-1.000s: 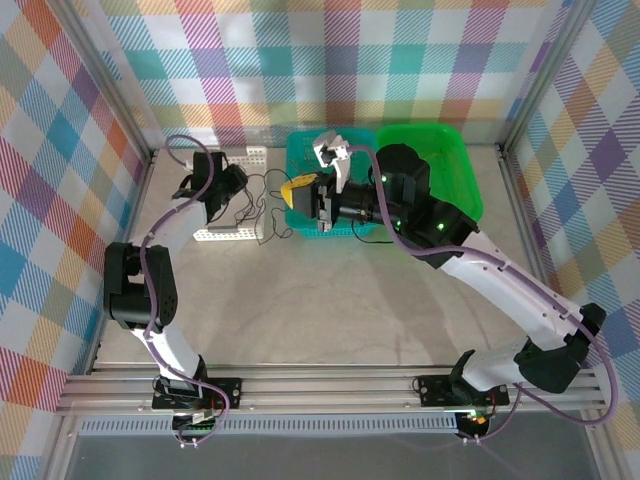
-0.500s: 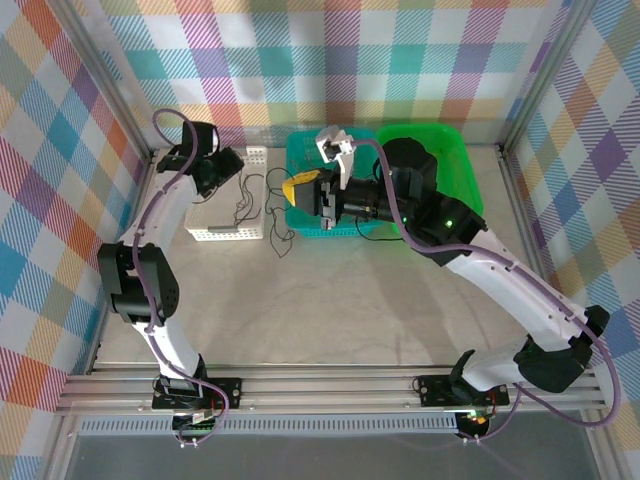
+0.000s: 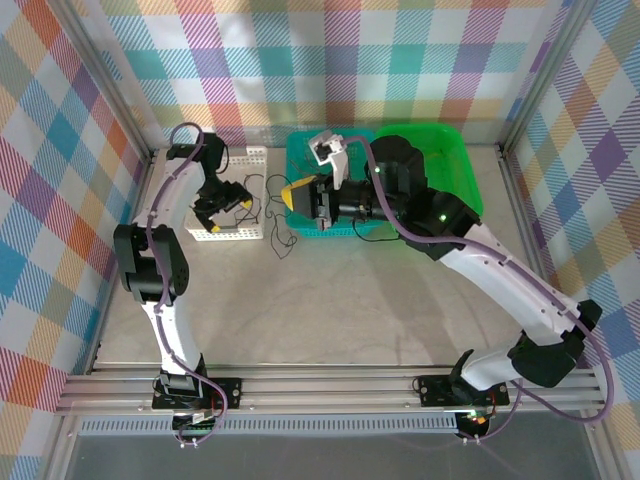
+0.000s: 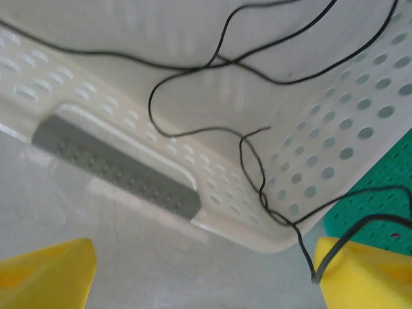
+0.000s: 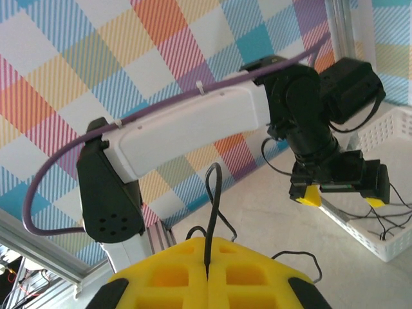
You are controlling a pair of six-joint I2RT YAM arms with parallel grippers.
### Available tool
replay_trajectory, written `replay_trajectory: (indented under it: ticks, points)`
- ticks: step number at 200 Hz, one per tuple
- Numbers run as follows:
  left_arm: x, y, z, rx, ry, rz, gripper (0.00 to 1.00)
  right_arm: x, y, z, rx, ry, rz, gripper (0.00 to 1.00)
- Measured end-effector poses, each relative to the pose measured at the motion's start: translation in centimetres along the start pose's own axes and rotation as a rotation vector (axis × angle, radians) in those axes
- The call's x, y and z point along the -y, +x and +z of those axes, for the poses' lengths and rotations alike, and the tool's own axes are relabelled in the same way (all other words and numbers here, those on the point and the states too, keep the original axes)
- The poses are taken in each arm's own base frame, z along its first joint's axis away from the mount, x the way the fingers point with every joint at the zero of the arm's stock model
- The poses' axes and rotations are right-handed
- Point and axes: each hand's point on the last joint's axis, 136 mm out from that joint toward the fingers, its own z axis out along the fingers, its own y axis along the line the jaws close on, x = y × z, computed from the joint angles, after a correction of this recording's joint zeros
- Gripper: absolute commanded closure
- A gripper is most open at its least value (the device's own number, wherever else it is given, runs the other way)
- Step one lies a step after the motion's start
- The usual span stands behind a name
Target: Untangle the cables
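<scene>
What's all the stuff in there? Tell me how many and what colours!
white basket: one, white with holes, far left of the table.
teal basket: one, teal, right beside the white one.
green basket: one, bright green, on the teal one's right.
cables: several, too tangled to count, thin and dark, trailing from the white basket over towards the teal basket.
table: one, pale grey.
walls: colourful checks, all around.
left gripper: one, yellow pads, open, over the white basket's near edge.
right gripper: one, yellow pads, shut on one of the cables, by the teal basket's left side.
</scene>
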Motion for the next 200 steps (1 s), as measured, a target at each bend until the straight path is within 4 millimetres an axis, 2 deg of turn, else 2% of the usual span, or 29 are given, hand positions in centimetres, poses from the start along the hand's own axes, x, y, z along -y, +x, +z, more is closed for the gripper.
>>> replay_trajectory:
  ticks: [36,44,54,76,103,112,127,137,149,154,176,200]
  points:
    - [-0.5,0.7,-1.3,-0.025,-0.027,-0.027,0.12,0.4,0.7,0.3,-0.027,0.010,0.013,1.00]
    - [-0.4,0.8,-1.6,-0.039,-0.026,-0.031,0.19,0.4,0.7,0.3,-0.027,0.010,0.013,1.00]
    - [0.1,0.8,-1.9,-0.065,0.001,-0.022,0.20,0.4,0.7,0.3,-0.027,0.010,0.013,1.00]
    - [0.6,1.2,-1.4,-0.135,0.072,-0.040,0.22,0.4,0.7,0.3,-0.027,0.011,0.012,1.00]
    - [-0.6,2.0,-0.5,-0.190,0.126,-0.086,0.20,0.5,0.8,0.4,-0.030,0.012,0.013,1.00]
    - [-0.9,1.9,-1.1,-0.176,0.143,-0.092,0.13,0.5,0.8,0.4,-0.029,0.012,0.013,1.00]
    - [-0.9,1.4,-2.9,-0.128,0.183,-0.084,0.13,0.5,0.8,0.5,-0.030,0.012,0.014,1.00]
    - [-0.4,1.2,-4.2,-0.107,0.220,-0.075,0.08,0.6,0.8,0.5,-0.031,0.012,0.014,1.00]
    - [0.0,1.2,-5.3,-0.087,0.262,-0.062,0.08,0.7,0.9,0.7,-0.035,0.013,0.015,1.00]
    - [0.1,1.2,-5.5,-0.084,0.279,-0.064,0.00,0.7,1.0,0.8,-0.037,0.014,0.016,1.00]
    - [-0.3,1.9,-6.2,-0.078,0.307,-0.079,0.00,0.9,1.1,1.0,-0.041,0.016,0.018,1.00]
    - [-0.5,1.6,-7.2,-0.042,0.337,-0.076,0.00,0.9,1.1,1.0,-0.039,0.015,0.016,1.00]
